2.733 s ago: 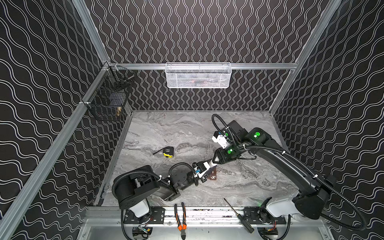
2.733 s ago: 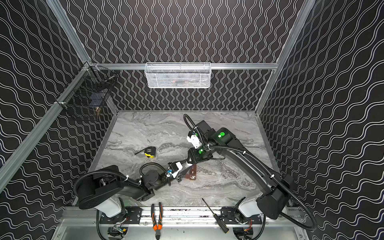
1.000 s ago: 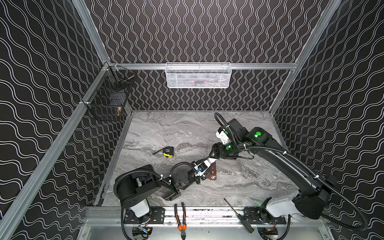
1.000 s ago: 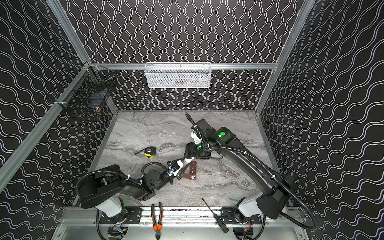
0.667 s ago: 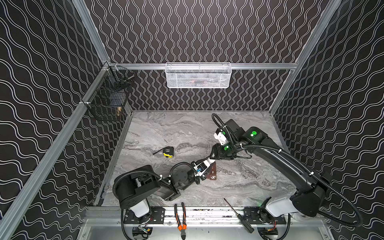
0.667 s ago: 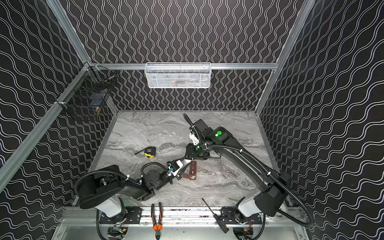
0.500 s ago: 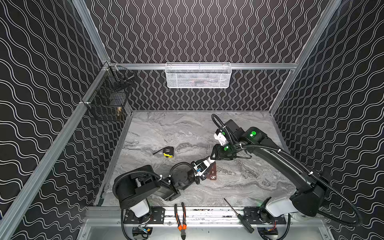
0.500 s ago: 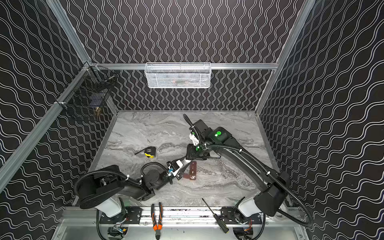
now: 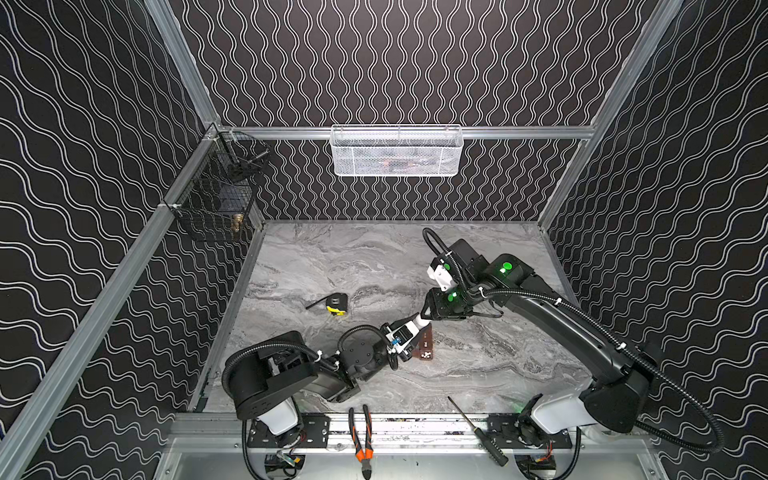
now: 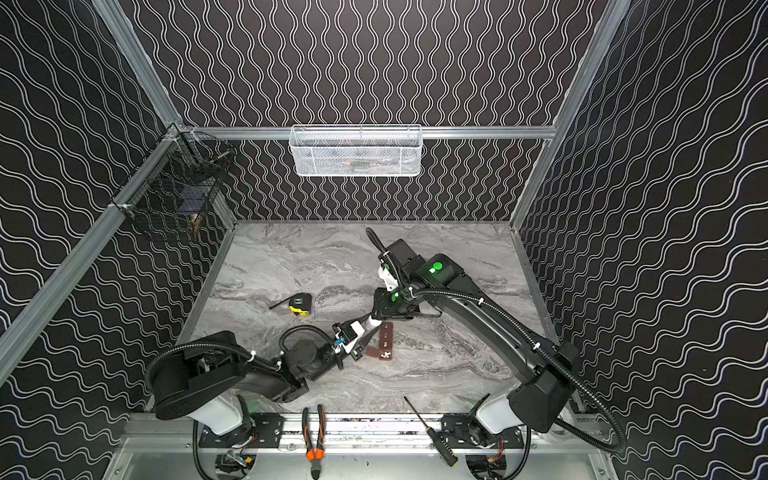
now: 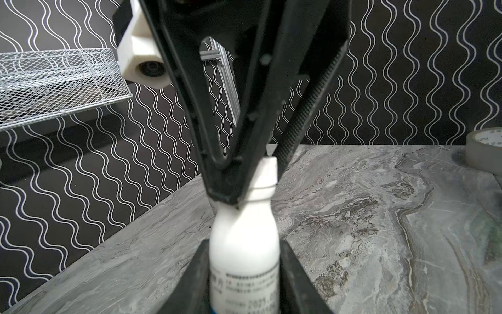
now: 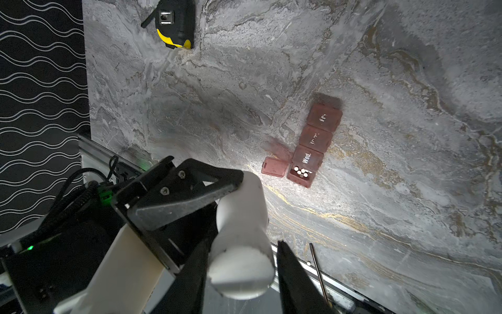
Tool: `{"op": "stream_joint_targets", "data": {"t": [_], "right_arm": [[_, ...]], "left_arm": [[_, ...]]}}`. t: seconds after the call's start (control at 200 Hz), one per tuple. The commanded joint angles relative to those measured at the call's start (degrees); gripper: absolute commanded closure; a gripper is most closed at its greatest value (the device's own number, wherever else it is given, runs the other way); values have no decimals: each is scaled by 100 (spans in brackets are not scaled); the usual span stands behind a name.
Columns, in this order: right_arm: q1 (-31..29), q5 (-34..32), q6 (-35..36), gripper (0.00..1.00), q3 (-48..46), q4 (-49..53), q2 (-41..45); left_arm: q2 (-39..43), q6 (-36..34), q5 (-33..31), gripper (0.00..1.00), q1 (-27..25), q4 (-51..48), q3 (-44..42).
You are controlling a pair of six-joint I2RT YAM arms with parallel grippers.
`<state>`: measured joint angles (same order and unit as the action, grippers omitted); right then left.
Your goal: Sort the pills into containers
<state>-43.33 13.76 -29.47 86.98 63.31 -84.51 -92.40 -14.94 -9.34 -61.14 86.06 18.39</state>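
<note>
The pill bottle (image 11: 244, 231) is held by the left end effector (image 11: 244, 246), its cap (image 11: 267, 174) pinched by the right end effector (image 12: 243, 240); the containers (image 12: 315, 141) are laid just beside the bottle.

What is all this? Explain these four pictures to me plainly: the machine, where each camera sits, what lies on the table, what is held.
These are two robot arms working at a marble-patterned table. Two pictures look down on the whole scene from overhead; the other two come from a camera on each arm's wrist. The left hand holds a white bottle by its body, and the right hand grips its cap. On the table lie a reddish pill box, one end lid open with white pills inside, a tape measure and a roll of tape. Pliers and a screwdriver lie at the front edge.
</note>
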Motion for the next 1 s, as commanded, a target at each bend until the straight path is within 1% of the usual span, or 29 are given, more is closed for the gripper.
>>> {"op": "stream_joint_targets", "data": {"t": [0.0, 0.09, 0.2, 0.325, 0.385, 0.42, 0.45, 0.47, 0.505, 0.551, 0.581, 0.721, 0.841, 0.921, 0.996], "right_arm": [[-1, -40, 6, 57, 65, -64, -16], [-1, -17, 13, 61, 65, -50, -22], [0, -31, 20, 69, 47, -47, -15], [6, -57, 21, 71, 68, -14, -10], [1, -103, 24, 71, 108, 1, -14], [1, -152, 28, 71, 155, 21, -41], [7, -207, 31, 71, 205, 46, -68], [9, -240, 34, 71, 236, 64, -94], [9, -308, 38, 71, 326, 108, -141], [2, -398, 54, 71, 452, 161, -237], [13, -476, 63, 71, 541, 209, -299], [15, -1004, 87, 71, 1106, 487, -757], [49, -1512, 106, 71, 1699, 731, -1335], [57, -1730, 109, 71, 2136, 851, -1782], [61, -1869, 108, 71, 2539, 922, -2191]], "left_arm": [[20, 35, 82, 100, -3, 271, 16], [14, 44, 90, 100, -3, 271, 26], [3, 50, 99, 100, -3, 271, 46], [11, 102, 91, 100, -3, 269, 42], [31, 107, 111, 76, -9, 265, 20], [53, 108, 123, 57, -6, 271, 4], [75, 100, 118, 43, -4, 271, -14], [93, 97, 117, 36, -8, 271, -22], [132, 107, 95, 27, -11, 271, -60], [183, 98, 45, 8, -18, 271, -118], [221, 52, -13, 2, -35, 271, -168], [522, -116, -353, 1, -158, 271, -467], [1076, -29, -830, 1, -227, 262, -896], [1696, 150, -1125, 1, -282, 69, -1211], [2590, 453, -1322, 3, -340, -786, -1385]]}}
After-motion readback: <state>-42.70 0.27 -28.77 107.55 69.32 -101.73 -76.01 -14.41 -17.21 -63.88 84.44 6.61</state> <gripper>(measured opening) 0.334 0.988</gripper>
